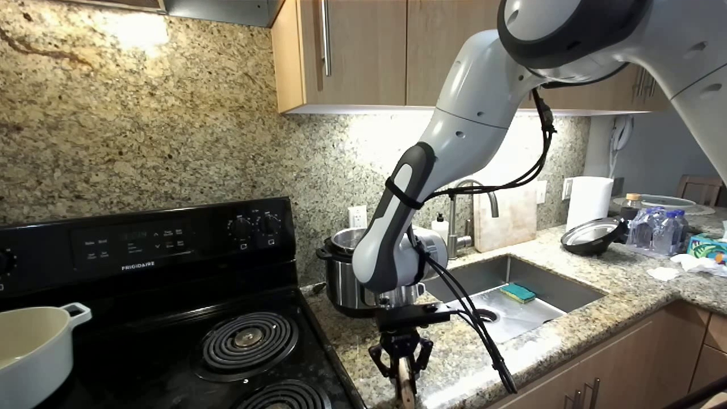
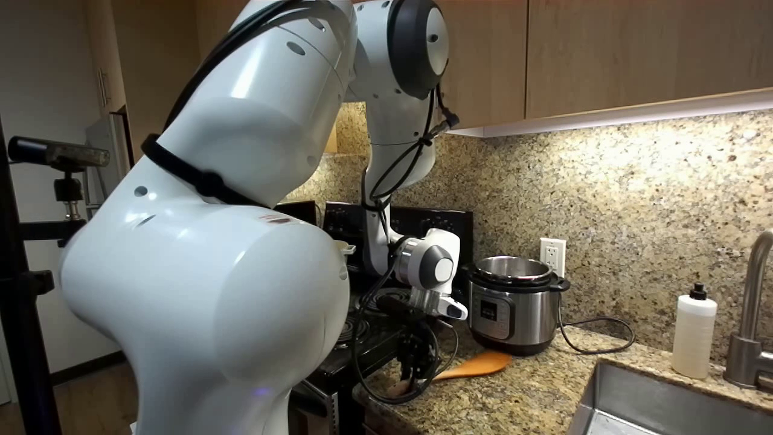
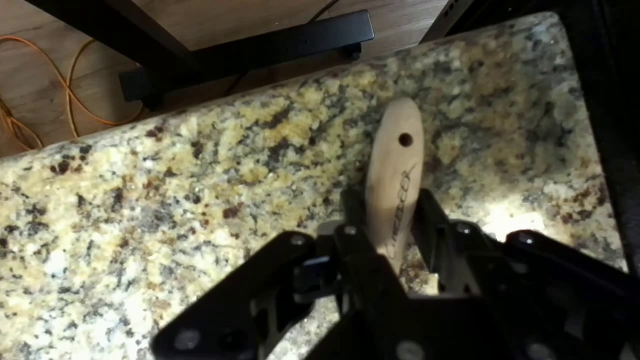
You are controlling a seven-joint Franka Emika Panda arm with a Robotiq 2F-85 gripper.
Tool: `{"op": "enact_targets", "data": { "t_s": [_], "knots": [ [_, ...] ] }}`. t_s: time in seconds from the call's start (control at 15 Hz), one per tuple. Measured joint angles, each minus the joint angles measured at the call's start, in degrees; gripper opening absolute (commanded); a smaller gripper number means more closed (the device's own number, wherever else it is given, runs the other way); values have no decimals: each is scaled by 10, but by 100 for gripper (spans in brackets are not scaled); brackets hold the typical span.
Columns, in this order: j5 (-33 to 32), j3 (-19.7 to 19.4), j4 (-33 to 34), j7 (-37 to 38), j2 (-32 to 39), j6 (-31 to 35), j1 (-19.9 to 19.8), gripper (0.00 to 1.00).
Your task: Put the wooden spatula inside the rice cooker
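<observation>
On the granite counter lies the wooden spatula, its orange head (image 2: 483, 364) flat near the foot of the cooker. Its pale handle (image 3: 397, 170), with a hole at the end, points toward the counter's front edge in the wrist view. My gripper (image 3: 391, 201) has the handle between its black fingers, which appear to press on both sides of it. In an exterior view the gripper (image 1: 404, 372) points down over the counter beside the stove. The rice cooker (image 2: 513, 317) stands lidless by the back wall, its rim open upward; the arm partly hides the cooker (image 1: 341, 284) in an exterior view.
A black stove (image 1: 250, 341) with coil burners and a white pot (image 1: 40, 352) adjoins the counter. The steel sink (image 1: 545, 272), a soap bottle (image 2: 694, 332) and a faucet (image 2: 749, 302) are on the opposite side. A power cord (image 2: 604, 350) lies beside the cooker.
</observation>
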Motion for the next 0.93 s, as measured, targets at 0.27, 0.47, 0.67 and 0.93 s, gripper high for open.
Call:
{"op": "enact_targets", "data": {
  "t_s": [0.27,0.47,0.67,0.93],
  "knots": [
    [0,1,0,-1,0,0,0,10],
    [0,2,-6,-2,-5,0,0,10],
    [8,6,-27,-4,-24,3,-1,10],
    [45,18,-73,-8,-72,21,-6,11]
  ]
}}
